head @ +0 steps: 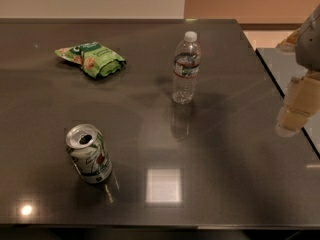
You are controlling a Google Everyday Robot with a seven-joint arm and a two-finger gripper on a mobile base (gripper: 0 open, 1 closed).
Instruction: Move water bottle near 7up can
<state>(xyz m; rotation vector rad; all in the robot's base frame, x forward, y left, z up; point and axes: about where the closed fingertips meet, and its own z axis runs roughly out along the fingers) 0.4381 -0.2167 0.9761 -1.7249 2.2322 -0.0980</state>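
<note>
On the dark table (240,184), the water bottle (186,68) stands upright toward the far middle, and the 7up can (90,155) stands at the near left, well apart from it. A green snack bag (91,59) lies at the far left. The gripper (296,106) hangs at the right edge, touching nothing.

Clear water bottle (186,68), white cap, red-edged label band, standing upright at centre back, silver and green 7up can (89,154), upright at front left, well apart from it, gripper (292,115) hanging far right.
</note>
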